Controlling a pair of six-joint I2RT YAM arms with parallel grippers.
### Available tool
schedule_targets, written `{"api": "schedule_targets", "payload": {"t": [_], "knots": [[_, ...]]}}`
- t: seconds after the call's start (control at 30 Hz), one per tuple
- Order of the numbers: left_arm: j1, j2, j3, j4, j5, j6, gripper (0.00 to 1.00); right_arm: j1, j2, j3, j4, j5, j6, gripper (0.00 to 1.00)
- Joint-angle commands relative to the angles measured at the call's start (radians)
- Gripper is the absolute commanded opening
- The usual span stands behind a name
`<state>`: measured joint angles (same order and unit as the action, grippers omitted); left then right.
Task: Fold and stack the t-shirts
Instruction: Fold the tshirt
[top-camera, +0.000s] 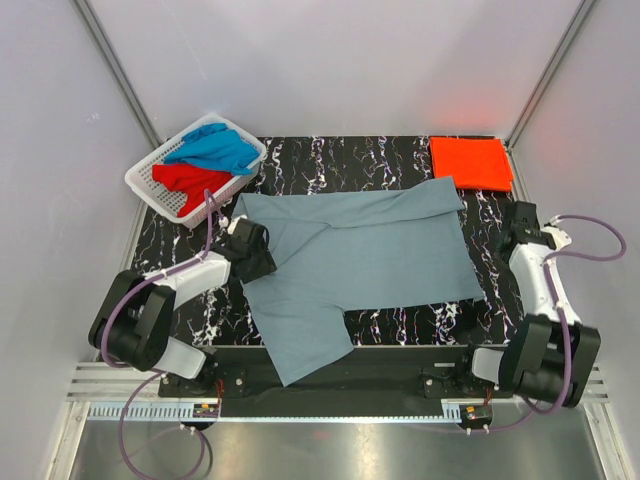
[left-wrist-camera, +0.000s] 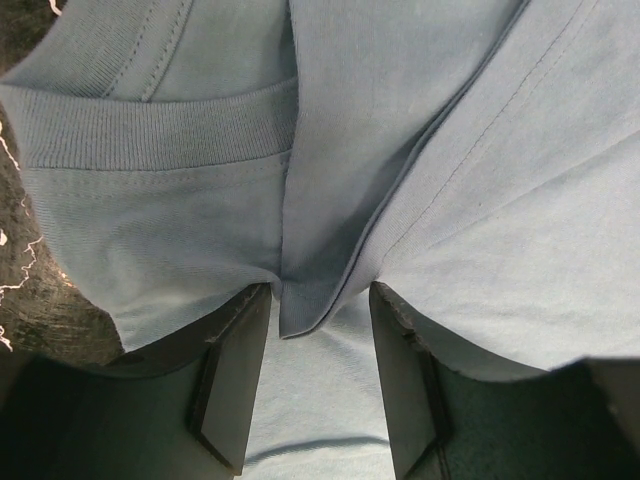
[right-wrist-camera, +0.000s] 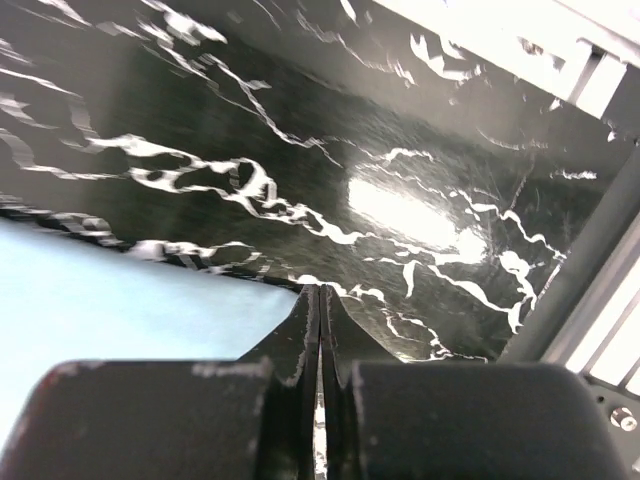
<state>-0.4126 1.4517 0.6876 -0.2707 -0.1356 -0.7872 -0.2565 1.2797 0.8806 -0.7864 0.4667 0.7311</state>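
The left gripper (left-wrist-camera: 320, 300) is down on the grey-blue t-shirt (top-camera: 370, 250) at the shirt's nine o'clock edge, its fingers (left-wrist-camera: 235, 380) standing apart with a raised fold of the cloth between them and the ribbed collar (left-wrist-camera: 150, 130) just beyond - spread rather than clamped flat, from where I stand; the right gripper (right-wrist-camera: 320, 295) is at the three o'clock side, its two fingers pressed together with nothing that I can see between them, poised over the black marbled table (top-camera: 350, 160) with the pale edge of the same shirt just beside the tips; the grey-blue shirt lies spread across the middle of the table, mostly flat, its far edge turned over toward one o'clock, and one part of it trails off toward seven o'clock, reaching the near edge of the table between the two arm bases; the orange-red t-shirt (top-camera: 470, 162) sits folded in a neat square at the one o'clock corner, apart from the spread shirt; at ten o'clock the white slotted basket (top-camera: 150, 190) holds the bright blue t-shirt (top-camera: 215, 150) and the red t-shirt (top-camera: 190, 180) - both crumpled, the blue lying partly over the red.
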Motion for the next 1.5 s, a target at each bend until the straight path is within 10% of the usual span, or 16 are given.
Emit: {"api": "schedule_targets", "payload": {"t": [0.0,0.07,0.2,0.67,1.03,1.23,1.47], "knots": [[0.0,0.062,-0.026,-0.041,-0.042,-0.001,0.51,0.013,-0.062,-0.023,0.035,0.061,-0.01,0.0],[0.0,0.056,-0.023,-0.044,-0.041,0.0,0.51,0.013,-0.045,-0.031,0.048,0.003,-0.006,0.02],[0.0,0.033,0.001,-0.077,-0.062,0.009,0.51,0.01,0.061,0.023,0.053,-0.204,0.001,0.44],[0.001,-0.059,0.147,-0.067,-0.049,0.046,0.55,-0.043,0.513,0.297,0.417,-0.783,-0.288,0.63],[0.037,0.2,0.25,-0.065,0.022,0.065,0.55,-0.112,0.88,0.601,0.38,-1.183,-0.556,0.67],[0.063,0.219,0.241,-0.073,0.005,0.065,0.54,-0.107,0.768,0.548,0.525,-1.26,-0.481,0.33],[0.067,0.207,0.233,-0.062,-0.006,0.059,0.54,0.032,0.665,0.616,0.451,-1.222,-0.473,0.28]]}}
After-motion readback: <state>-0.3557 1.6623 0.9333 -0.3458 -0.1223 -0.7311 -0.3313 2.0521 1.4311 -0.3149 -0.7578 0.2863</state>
